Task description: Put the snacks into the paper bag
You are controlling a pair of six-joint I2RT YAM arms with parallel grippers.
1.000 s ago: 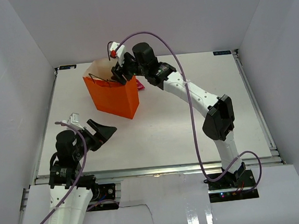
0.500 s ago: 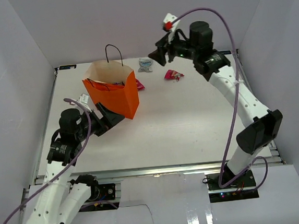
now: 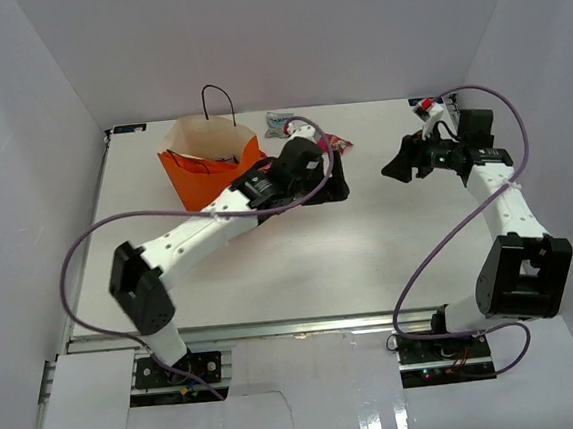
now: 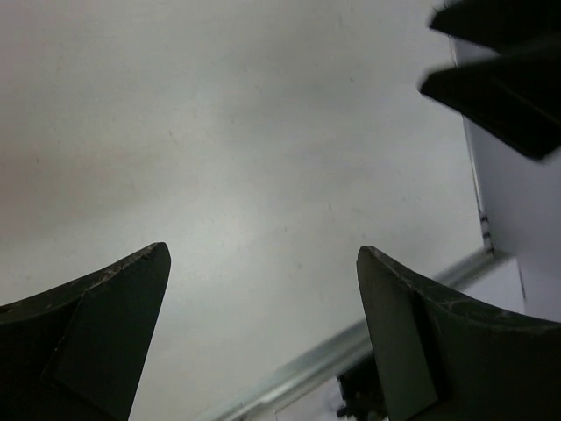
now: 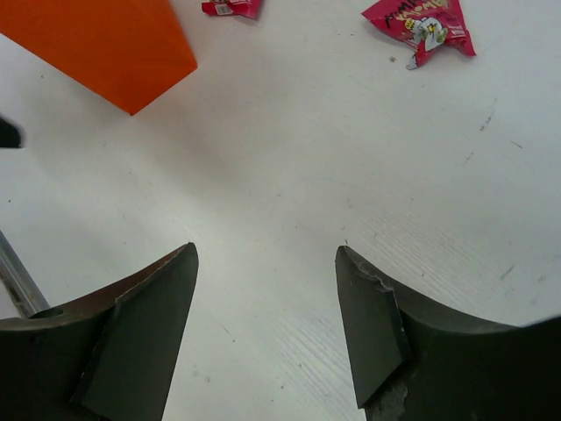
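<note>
The orange paper bag [image 3: 225, 180] stands upright at the back left with some snacks [image 3: 205, 162] inside; its corner [image 5: 105, 44] shows in the right wrist view. On the table to the right of it lie a pale blue packet [image 3: 279, 125] and a magenta packet [image 3: 338, 143] [image 5: 422, 24], and a small red packet [image 5: 232, 7] lies close to the bag. My left gripper [image 3: 332, 180] [image 4: 263, 263] reaches across just right of the bag, open and empty above bare table. My right gripper [image 3: 393, 168] [image 5: 267, 259] hangs at the right, open and empty, pointing toward the left one.
The table's metal front rail [image 4: 333, 351] shows in the left wrist view. White walls close in the back and both sides. The dark tips of the right gripper [image 4: 500, 79] appear at the upper right of the left wrist view.
The left arm swung from the left of the bag across to its right side. The right arm pulled away from the bag and back of the table to the right, its jaws widening slightly.
</note>
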